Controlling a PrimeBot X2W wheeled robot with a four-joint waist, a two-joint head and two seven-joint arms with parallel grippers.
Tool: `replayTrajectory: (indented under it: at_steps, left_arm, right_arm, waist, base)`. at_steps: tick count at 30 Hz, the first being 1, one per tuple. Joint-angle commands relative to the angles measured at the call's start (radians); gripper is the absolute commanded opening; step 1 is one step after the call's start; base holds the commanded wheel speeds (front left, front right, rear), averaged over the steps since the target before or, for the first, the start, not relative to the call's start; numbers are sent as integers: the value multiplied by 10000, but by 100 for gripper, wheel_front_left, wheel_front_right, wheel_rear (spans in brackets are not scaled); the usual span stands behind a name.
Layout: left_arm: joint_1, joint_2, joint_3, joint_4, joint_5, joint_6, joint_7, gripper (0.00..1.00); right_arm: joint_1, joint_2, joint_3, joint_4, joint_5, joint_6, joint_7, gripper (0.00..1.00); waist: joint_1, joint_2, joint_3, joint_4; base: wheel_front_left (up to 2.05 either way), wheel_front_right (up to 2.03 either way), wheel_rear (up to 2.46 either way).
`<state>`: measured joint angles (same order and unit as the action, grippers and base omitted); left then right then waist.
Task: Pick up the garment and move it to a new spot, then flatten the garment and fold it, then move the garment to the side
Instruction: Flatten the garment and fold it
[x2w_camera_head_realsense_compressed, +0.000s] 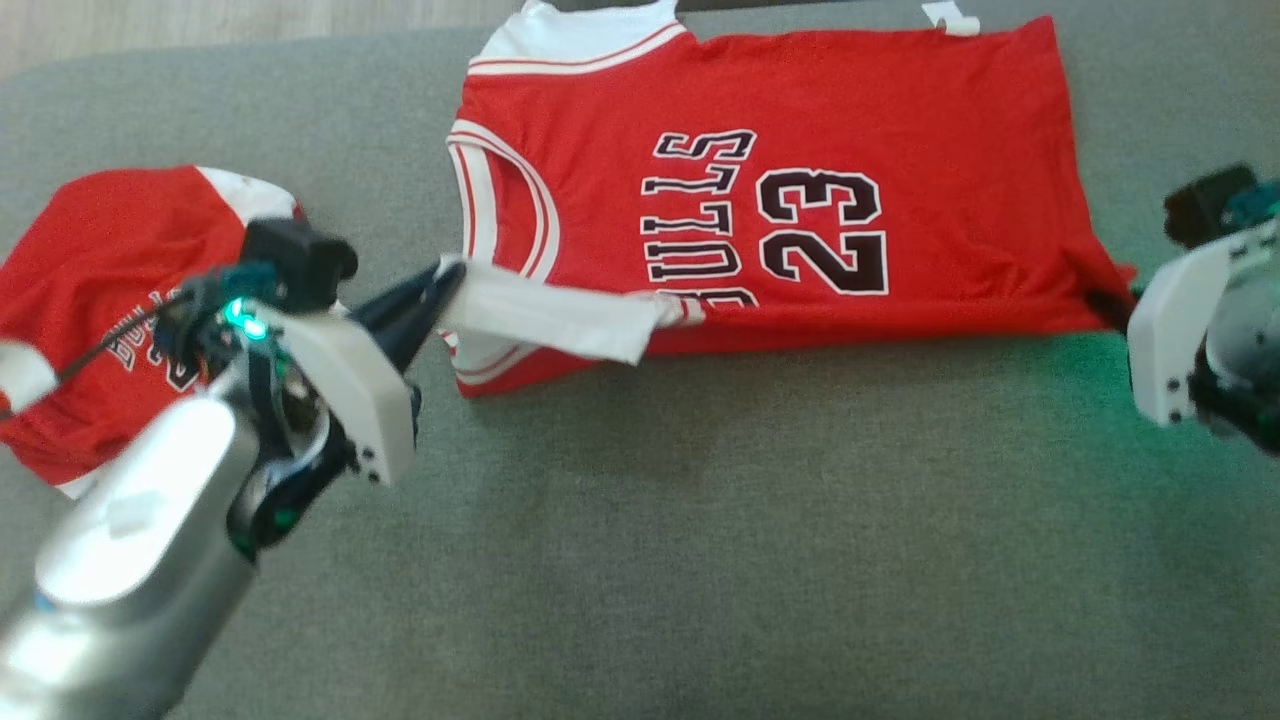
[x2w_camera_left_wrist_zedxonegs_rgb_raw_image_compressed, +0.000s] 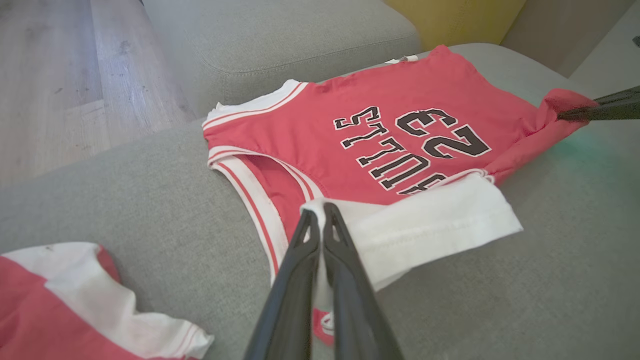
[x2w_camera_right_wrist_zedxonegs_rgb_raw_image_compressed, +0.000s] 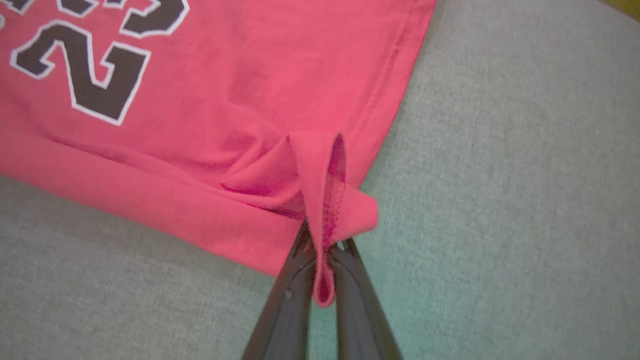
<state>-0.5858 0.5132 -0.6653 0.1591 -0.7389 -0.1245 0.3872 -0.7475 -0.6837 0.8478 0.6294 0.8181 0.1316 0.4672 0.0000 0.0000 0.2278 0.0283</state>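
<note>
On the grey fabric couch cushion (x2w_camera_head_realsense_compressed: 700, 560): left gripper (x2w_camera_left_wrist_zedxonegs_rgb_raw_image_compressed: 316, 209) clamped on white shoulder flap (x2w_camera_left_wrist_zedxonegs_rgb_raw_image_compressed: 440, 220), right gripper (x2w_camera_right_wrist_zedxonegs_rgb_raw_image_compressed: 325, 235) pinching the hem corner (x2w_camera_right_wrist_zedxonegs_rgb_raw_image_compressed: 320, 170) of the red number-23 basketball jersey (x2w_camera_head_realsense_compressed: 900, 130), spread mid-cushion. Risk: thin pinches may slip under uneven pull, skewing the fold.

Garment (x2w_camera_head_realsense_compressed: 800, 200) lies on cushion (x2w_camera_head_realsense_compressed: 700, 550), centre-far. My L gripper (x2w_camera_head_realsense_compressed: 445, 285) at its near-left corner, R gripper (x2w_camera_right_wrist_zedxonegs_rgb_raw_image_compressed: 322, 250) at near-right. 2nd garment (x2w_camera_head_realsense_compressed: 90, 300) on cushion to left, well apart.
</note>
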Motion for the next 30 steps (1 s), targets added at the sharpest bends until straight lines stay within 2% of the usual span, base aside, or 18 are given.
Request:
replayTrajectory:
  at_steps: [1,7,15,16,17,18,19,22,26,30]
  left_arm:
    - [-811,336,377,-167,165,-34,19,0]
    - [-2037,339,-62,633,239,-55,235,0]
    - [-3676,485,-1401,1637,506,-59,-270,0]
    - [-3873,462,-1496,1846,520,-59,-353,0]
    - [-4071,427,-1559,2078,552,-59,-455,0]
    - [-4273,366,-1588,2319,615,-60,-620,35]
    - [-4466,279,-1589,2575,694,-60,-832,100]
    - [-4968,-109,-1502,3342,892,-38,-1574,100]
    - [-5410,-820,-1086,4210,966,280,-3124,100]
    - [-5526,-1335,-734,4876,950,541,-4582,100]
  right_arm:
    - [-280,-147,-175,-105,-93,-9,17,0]
    - [-917,185,-415,206,-225,-9,143,0]
    - [-1940,697,-567,793,-599,-9,285,0]
    - [-2095,754,-613,897,-741,-9,109,56]
    - [-2222,839,-684,1031,-817,-9,-47,100]
    - [-2347,929,-759,1181,-879,-9,-191,100]
    - [-2466,1028,-852,1357,-921,-9,-321,100]
    - [-2824,1334,-1069,1790,-1147,-9,-874,100]
    - [-3054,1650,-1224,2240,-1387,-9,-1709,100]
    - [-3109,1725,-1409,2512,-1713,-9,-3186,100]
  waist:
    - [0,0,111,-17]
    - [0,0,552,-74]
    - [0,0,1263,-207]
    - [0,0,1337,-214]
    - [0,0,1407,-218]
    - [0,0,1467,-217]
    - [0,0,1514,-214]
    - [0,0,1597,-204]
    - [0,0,1561,-175]
    - [0,0,1351,-138]
  base:
    - [0,0,0]
    - [0,0,0]
    - [0,0,0]
    - [0,0,0]
    - [0,0,0]
    - [0,0,0]
    - [0,0,0]
    - [0,0,0]
    - [0,0,0]
    - [0,0,0]
